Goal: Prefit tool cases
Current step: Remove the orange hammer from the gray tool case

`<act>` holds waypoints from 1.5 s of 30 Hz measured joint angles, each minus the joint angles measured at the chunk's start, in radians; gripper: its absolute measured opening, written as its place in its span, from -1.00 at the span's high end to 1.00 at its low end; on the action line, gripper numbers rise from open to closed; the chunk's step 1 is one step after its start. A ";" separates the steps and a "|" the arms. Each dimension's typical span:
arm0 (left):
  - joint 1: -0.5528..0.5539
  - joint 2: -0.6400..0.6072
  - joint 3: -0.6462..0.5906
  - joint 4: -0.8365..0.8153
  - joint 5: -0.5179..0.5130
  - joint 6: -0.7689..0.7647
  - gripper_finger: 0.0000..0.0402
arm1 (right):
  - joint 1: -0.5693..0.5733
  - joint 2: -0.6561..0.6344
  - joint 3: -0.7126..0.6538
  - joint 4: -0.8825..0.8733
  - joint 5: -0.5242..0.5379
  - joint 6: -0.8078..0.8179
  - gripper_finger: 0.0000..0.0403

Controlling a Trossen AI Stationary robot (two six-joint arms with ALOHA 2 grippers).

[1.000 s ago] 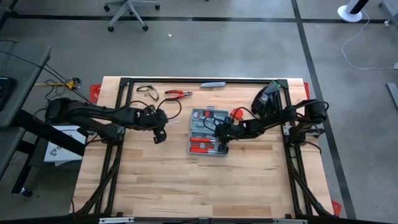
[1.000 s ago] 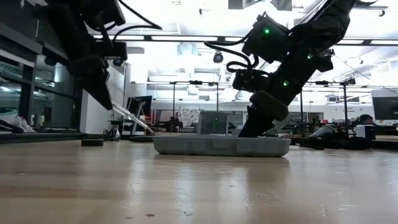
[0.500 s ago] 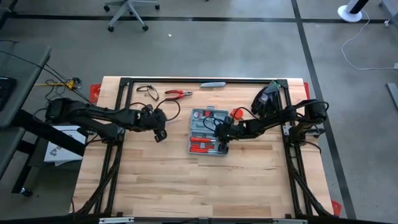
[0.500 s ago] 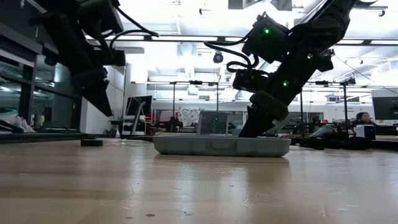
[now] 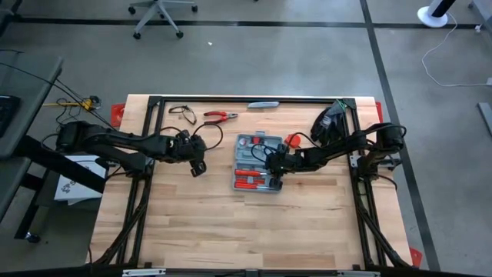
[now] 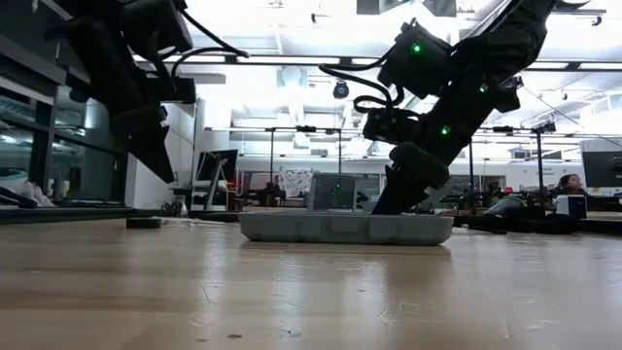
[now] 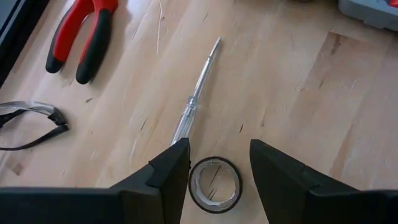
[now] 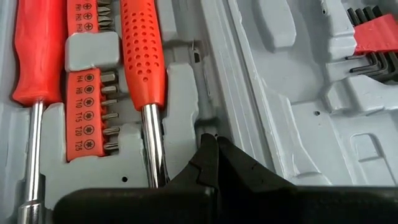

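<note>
The grey-blue tool case (image 5: pixel 257 161) lies open and flat on the table, its moulded inside (image 8: pixel 298 93) holding red-handled tools. My right gripper (image 8: pixel 214 146) is shut, its tips down inside the case beside the middle ridge. My left gripper (image 7: pixel 217 165) hangs open above the table left of the case, touching nothing. Below it lie a clear-handled screwdriver (image 7: pixel 196 99) and a small tape roll (image 7: pixel 215 185), both flat on the wood. My right gripper sets its shut fingertips (image 8: pixel 208 140) on the case's moulded grey inside (image 8: pixel 186 106), next to the ridge between the two halves and beside a red-handled screwdriver's shaft (image 8: pixel 152 143). It comes slanting down from the table's right. The case lies flat on the table.
Red-handled pliers (image 5: pixel 221 116), a black looped cord or glasses (image 5: pixel 181 110) and a grey flat tool (image 5: pixel 263 105) lie near the far edge. A crumpled black and grey cloth thing sits at the far right. The near half of the table is bare wood.
My left gripper has let go of the clear-handled screwdriver, which hung slanting from it a second ago and now lies on the table. The gripper stays in place above it. My right gripper has kept still on the case.
</note>
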 joint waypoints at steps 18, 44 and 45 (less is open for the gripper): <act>0.000 0.000 0.000 0.000 0.000 0.000 0.20 | 0.011 0.000 0.000 0.002 0.005 0.019 1.00; 0.000 0.000 0.000 0.000 0.000 0.001 0.20 | 0.010 0.000 0.001 0.001 0.000 0.022 1.00; 0.000 0.000 0.000 0.000 0.000 0.001 0.20 | 0.010 0.000 0.001 0.001 0.000 0.022 1.00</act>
